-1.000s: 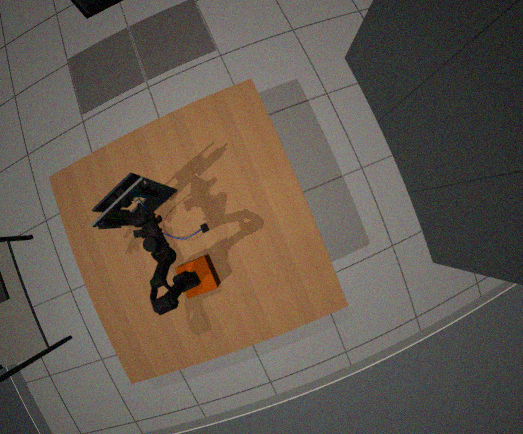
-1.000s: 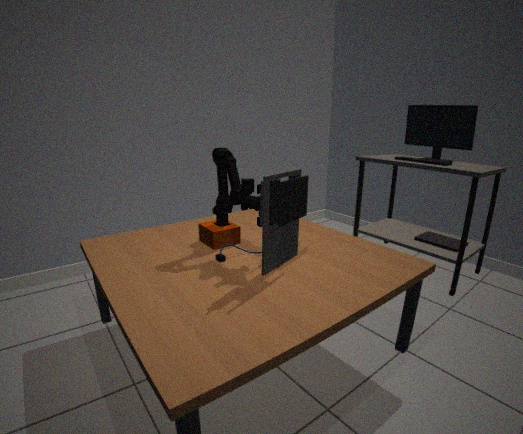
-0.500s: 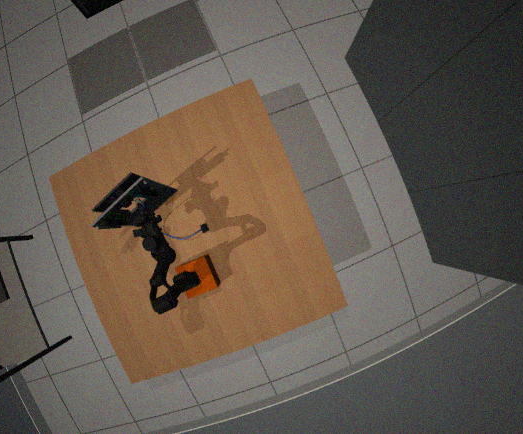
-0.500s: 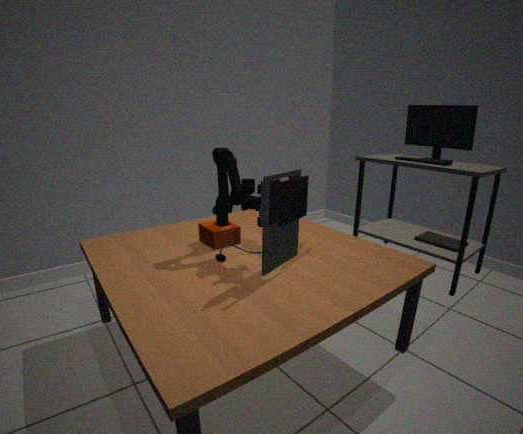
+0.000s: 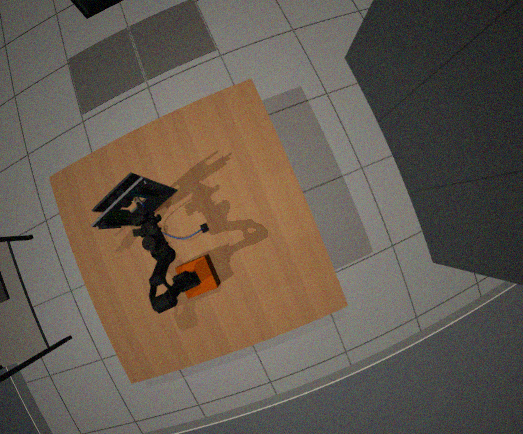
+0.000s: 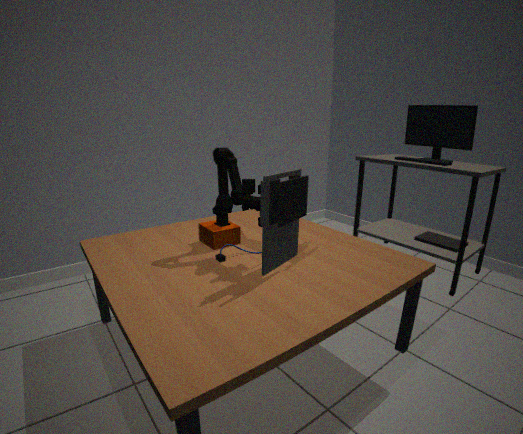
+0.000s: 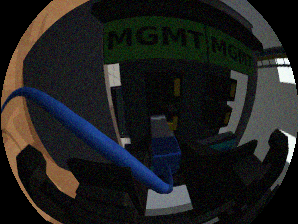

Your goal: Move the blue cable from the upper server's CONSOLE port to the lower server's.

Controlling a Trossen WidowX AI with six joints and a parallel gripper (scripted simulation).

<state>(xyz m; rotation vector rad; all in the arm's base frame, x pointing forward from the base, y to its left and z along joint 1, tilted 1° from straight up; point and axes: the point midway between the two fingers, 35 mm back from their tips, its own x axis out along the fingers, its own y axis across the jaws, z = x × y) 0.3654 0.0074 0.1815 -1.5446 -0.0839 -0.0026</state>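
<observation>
My gripper point(image 7: 161, 137) is shut on the blue plug point(image 7: 166, 150), which sits between its dark fingers in the wrist view. The plug's grey front end points at a dark port with yellow contacts; whether it has entered the port is too dark to tell. The blue cable point(image 7: 95, 135) point(image 5: 184, 238) point(image 6: 244, 250) runs from the plug off to the left. Green strips point(image 7: 155, 40) lettered MGMT cross the server face above the ports. No CONSOLE label is legible. A dark server point(image 6: 289, 200) is mounted on the upright panel point(image 6: 279, 247); which server the plug faces is unclear.
The arm stands on an orange block point(image 5: 192, 291) point(image 6: 219, 236) on the wooden table point(image 5: 282, 265) point(image 6: 282, 310). A small black block point(image 5: 204, 226) point(image 6: 220, 258) at the cable's far end lies on the table. The upright panel and servers hide the fingertips in the exterior view.
</observation>
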